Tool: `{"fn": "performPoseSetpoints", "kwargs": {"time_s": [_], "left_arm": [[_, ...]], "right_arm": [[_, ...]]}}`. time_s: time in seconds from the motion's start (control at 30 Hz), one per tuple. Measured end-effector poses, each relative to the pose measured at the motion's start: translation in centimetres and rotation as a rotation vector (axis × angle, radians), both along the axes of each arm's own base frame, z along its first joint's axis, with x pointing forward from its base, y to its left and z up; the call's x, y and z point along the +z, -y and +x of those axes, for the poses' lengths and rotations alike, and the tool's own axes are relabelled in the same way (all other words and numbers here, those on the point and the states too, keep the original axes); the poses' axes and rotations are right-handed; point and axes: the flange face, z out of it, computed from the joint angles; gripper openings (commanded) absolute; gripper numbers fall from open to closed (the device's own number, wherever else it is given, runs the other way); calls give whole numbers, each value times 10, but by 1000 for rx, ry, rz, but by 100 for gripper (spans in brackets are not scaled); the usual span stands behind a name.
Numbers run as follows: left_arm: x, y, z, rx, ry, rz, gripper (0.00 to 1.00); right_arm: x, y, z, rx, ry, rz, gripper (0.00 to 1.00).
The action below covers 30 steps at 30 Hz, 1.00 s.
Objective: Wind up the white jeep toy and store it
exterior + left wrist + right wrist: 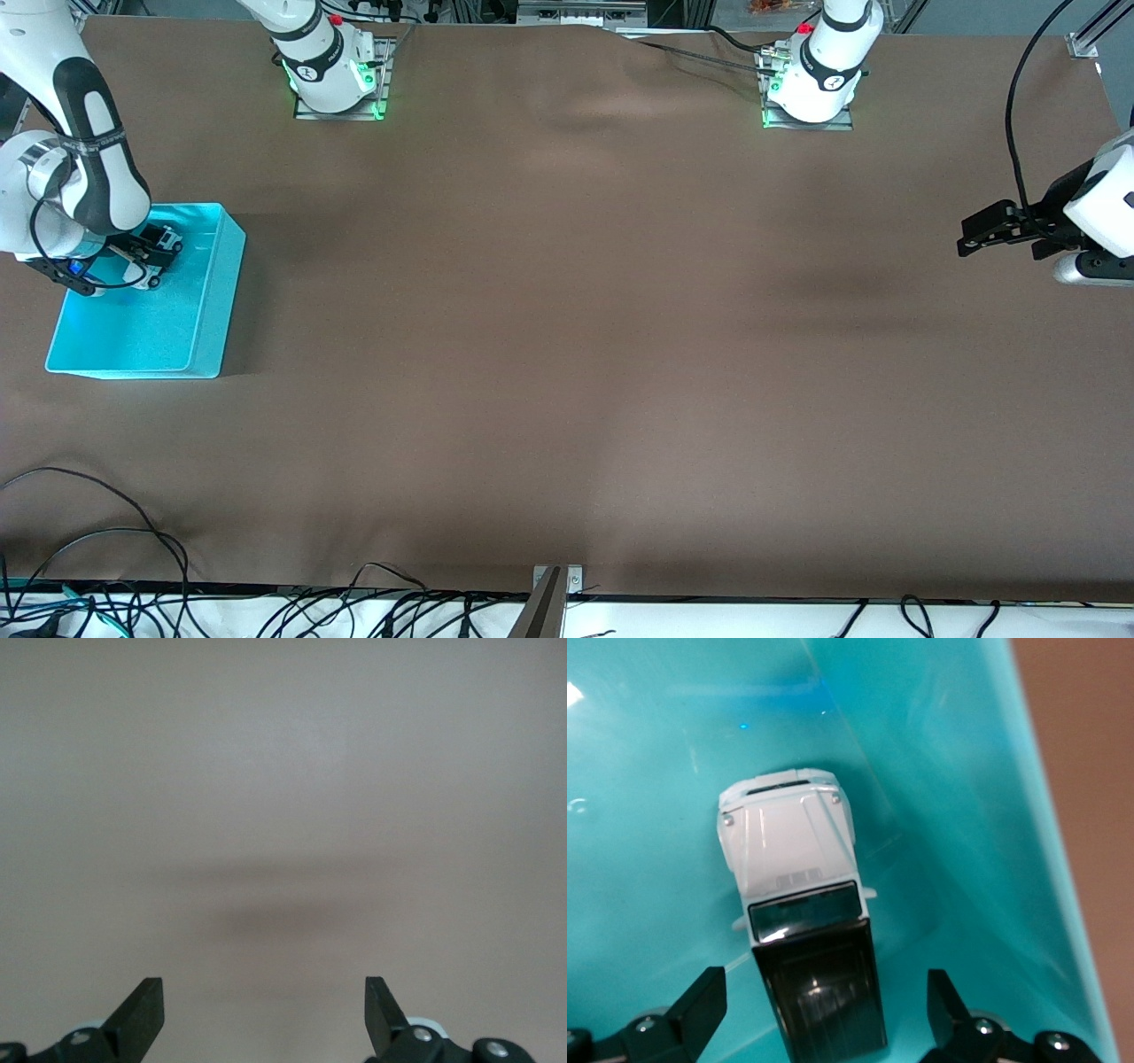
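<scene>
Right gripper hangs inside the turquoise bin at the right arm's end of the table, fingers spread apart on either side of the white jeep toy, which sits on the bin floor. Left gripper waits, parted, over the bare tablecloth.

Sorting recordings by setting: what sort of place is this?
Probably a robotics lab bench: two white arm bases bolted on a brown cloth-covered table, loose cables along its edge, a turquoise plastic bin.
</scene>
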Motion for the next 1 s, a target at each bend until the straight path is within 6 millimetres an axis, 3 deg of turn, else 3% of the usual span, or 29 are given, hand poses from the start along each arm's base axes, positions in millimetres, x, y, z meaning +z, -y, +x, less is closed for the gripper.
{"fn": "performPoseSetpoints", "kwargs": {"time_s": [0.67, 1.0], "left_arm": [[0, 0, 0, 0, -1, 0, 100], [-2, 0, 1, 0, -4, 0, 100]], "right_arm": [[114, -7, 8, -32, 55, 88, 100], [176, -48, 25, 36, 46, 147, 100]]}}
